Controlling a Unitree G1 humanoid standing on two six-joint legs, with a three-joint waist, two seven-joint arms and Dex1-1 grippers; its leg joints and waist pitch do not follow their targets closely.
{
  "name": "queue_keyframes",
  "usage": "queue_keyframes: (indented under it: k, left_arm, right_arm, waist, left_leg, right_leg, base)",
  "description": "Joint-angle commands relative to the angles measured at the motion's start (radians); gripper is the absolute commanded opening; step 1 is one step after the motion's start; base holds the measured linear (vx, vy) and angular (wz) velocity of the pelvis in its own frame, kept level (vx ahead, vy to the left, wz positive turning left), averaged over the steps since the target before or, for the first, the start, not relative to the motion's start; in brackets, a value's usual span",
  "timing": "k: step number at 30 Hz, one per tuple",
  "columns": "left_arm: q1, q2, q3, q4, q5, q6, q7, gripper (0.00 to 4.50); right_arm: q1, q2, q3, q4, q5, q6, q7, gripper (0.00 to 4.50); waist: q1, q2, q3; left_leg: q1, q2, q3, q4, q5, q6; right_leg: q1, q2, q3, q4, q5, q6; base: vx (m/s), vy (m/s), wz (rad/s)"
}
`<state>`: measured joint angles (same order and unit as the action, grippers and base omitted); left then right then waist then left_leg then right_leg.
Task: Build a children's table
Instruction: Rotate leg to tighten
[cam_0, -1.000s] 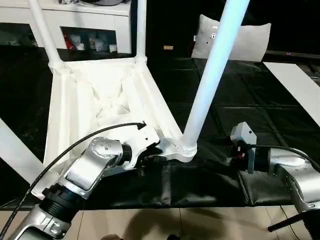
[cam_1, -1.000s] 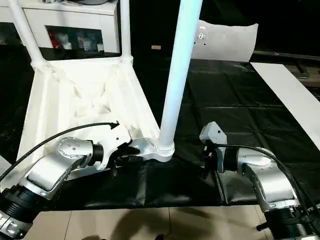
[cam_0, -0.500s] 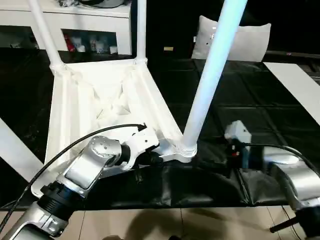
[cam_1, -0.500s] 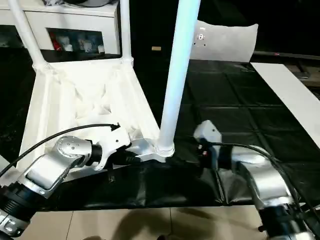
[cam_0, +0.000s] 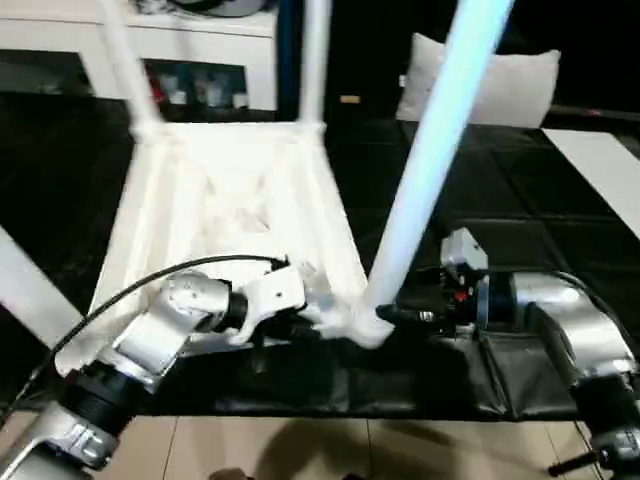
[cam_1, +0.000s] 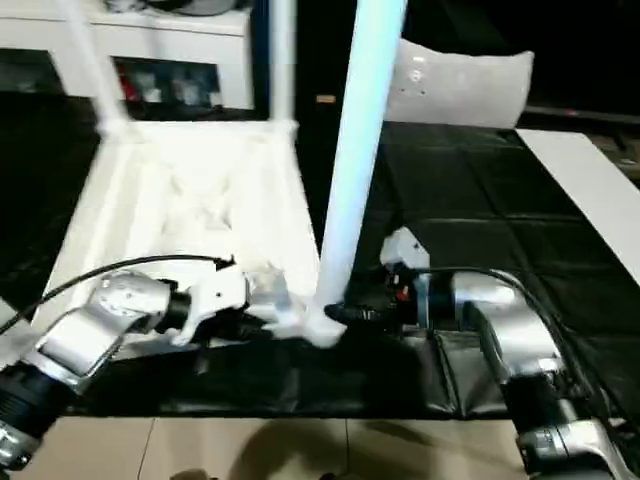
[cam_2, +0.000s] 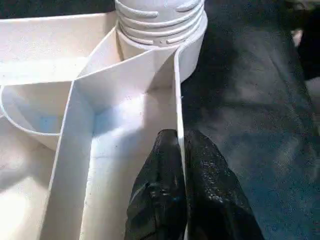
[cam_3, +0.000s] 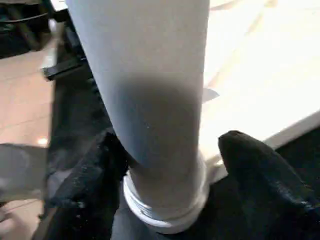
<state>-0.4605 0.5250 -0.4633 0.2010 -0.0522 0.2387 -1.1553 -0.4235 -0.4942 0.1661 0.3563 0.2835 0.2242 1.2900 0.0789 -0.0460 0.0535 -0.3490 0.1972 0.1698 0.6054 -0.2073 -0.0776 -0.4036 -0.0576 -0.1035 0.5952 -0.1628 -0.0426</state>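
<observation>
The children's table lies upside down on a black mat, its ribbed white top facing up. Three legs stand in its corner sockets: two at the far corners and the near right leg, which rises from its threaded socket. Another white leg crosses the left edge. My left gripper is shut on the top's thin rim wall just beside that socket. My right gripper is open, with one finger on each side of the near right leg just above its base.
A white cabinet with glass doors stands behind the table. A white cushion lies at the back right and a white board at the right edge. The black mat ends near me above a tan floor.
My right gripper has moved left from beside the leg until its fingers straddle the leg's base. My left gripper stays on the rim. The camera has shifted a little.
</observation>
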Motion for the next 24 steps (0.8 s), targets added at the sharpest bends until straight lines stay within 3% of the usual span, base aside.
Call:
queue_keyframes:
  k: [1,10,17,20,22,23,24]
  left_arm:
    - [-0.017,-0.01,-0.042,-0.01,0.002,-0.034,-0.046,0.0]
    - [-0.037,-0.002,-0.053,0.048,0.034,-0.113,-0.092,0.0]
    - [-0.02,-0.021,-0.019,0.062,0.001,-0.069,-0.077,0.0]
    - [-0.02,-0.085,0.027,0.064,-0.016,0.026,0.023,0.0]
    - [-0.024,-0.115,0.045,0.067,-0.023,0.065,0.067,0.0]
    - [-0.033,-0.149,0.064,0.076,-0.025,0.096,0.116,0.0]
    - [-0.049,-0.189,0.081,0.098,-0.018,0.128,0.179,0.0]
  right_arm:
    - [-0.019,-0.006,0.0,0.011,0.012,-0.011,0.021,2.93]
    - [-0.048,-0.002,0.029,0.045,0.016,0.007,0.106,2.06]
    - [-0.001,0.027,0.019,-0.026,0.078,0.077,0.126,1.96]
    - [0.024,0.069,0.028,-0.048,0.015,0.084,-0.022,1.96]
    - [0.018,0.104,0.022,-0.034,-0.021,0.09,-0.121,1.95]
    - [-0.001,0.153,0.003,-0.01,-0.045,0.114,-0.238,1.94]
    - [-0.035,0.216,-0.026,0.03,-0.066,0.14,-0.381,1.94]
  waist:
    - [-0.004,0.004,-0.066]
    - [0.005,0.004,-0.066]
    - [0.008,0.003,-0.067]
    - [0.005,0.001,-0.063]
    - [-0.003,-0.001,-0.056]
    - [-0.009,-0.004,-0.056]
    - [-0.014,-0.003,-0.055]
  left_leg:
    - [0.005,0.041,-0.008,-0.068,-0.136,0.061]
    - [0.005,0.042,-0.007,-0.069,-0.134,0.049]
    - [0.006,0.043,-0.007,-0.069,-0.127,0.045]
    - [0.005,0.042,-0.008,-0.071,-0.135,0.04]
    - [0.005,0.037,-0.007,-0.072,-0.163,0.023]
    - [0.004,0.026,-0.008,-0.069,-0.178,0.014]
    - [0.005,0.024,-0.008,-0.068,-0.182,0.011]
  right_leg:
    - [0.055,-0.086,0.06,-0.075,-0.33,-0.139]
    - [0.058,-0.088,0.061,-0.072,-0.321,-0.141]
    - [0.058,-0.089,0.062,-0.074,-0.335,-0.132]
    - [0.057,-0.09,0.059,-0.077,-0.363,-0.126]
    - [0.053,-0.09,0.056,-0.087,-0.445,-0.102]
    - [0.056,-0.092,0.05,-0.103,-0.559,-0.048]
    - [0.052,-0.09,0.047,-0.107,-0.582,-0.039]
  base:
    - [0.0,0.0,0.0]
    - [0.0,0.0,0.0]
    - [0.0,0.0,0.0]
    - [0.0,0.0,0.0]
    - [0.0,0.0,0.0]
    - [0.0,0.0,0.0]
    - [0.0,0.0,0.0]
